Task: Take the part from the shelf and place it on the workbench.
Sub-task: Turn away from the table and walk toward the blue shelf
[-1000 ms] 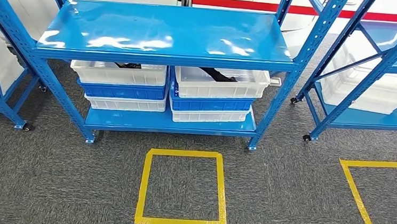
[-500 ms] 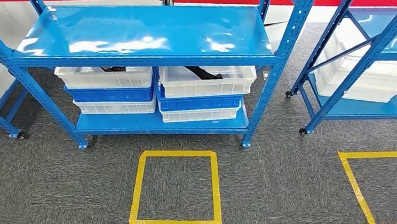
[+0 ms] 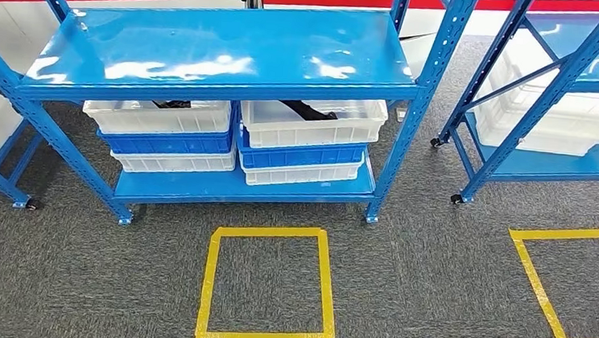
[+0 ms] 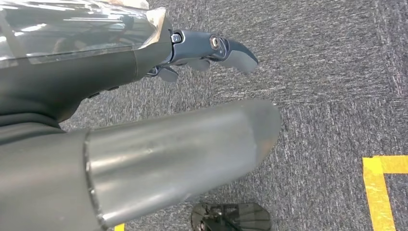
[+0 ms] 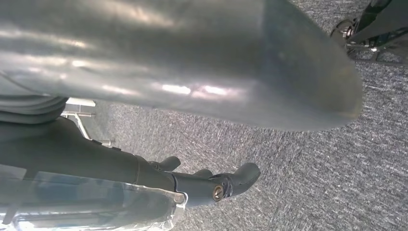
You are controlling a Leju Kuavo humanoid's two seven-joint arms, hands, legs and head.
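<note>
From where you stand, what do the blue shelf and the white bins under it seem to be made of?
The blue shelf looks like painted sheet metal: glossy, with bright glare patches and perforated uprights. The white bins look like moulded plastic, slightly translucent with ribbed rims. The floor appears to be grey carpet, speckled and matte.

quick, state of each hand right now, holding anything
Left hand: open, holding nothing, hanging over the carpet.
Right hand: open, holding nothing, hanging over the carpet.

Yellow tape square (image 3: 268, 285) marks grey carpet (image 3: 416, 291) at 6 o'clock; second blue rack (image 3: 561, 85) stands at 2 o'clock.
</note>
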